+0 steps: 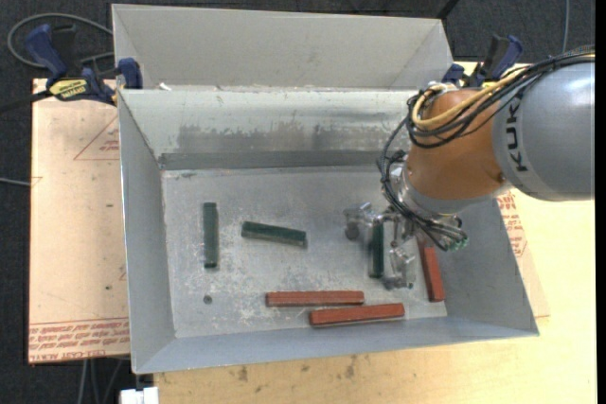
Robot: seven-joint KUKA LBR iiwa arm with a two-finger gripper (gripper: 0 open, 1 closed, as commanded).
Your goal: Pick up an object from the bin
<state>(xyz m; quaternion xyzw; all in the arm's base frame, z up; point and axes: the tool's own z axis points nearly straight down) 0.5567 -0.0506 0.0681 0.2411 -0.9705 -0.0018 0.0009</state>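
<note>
1. Grey metal claw [386, 257] is set low at the right of the scuffed grey metal bin [284, 123], over a dark green rectangular bar [376, 246]; whether it is clenched cannot be told.
2. A red-brown flat bar [433, 272] is seen just beside it.
3. Two long red-brown bars [314, 299] are laid near the front wall.
</note>
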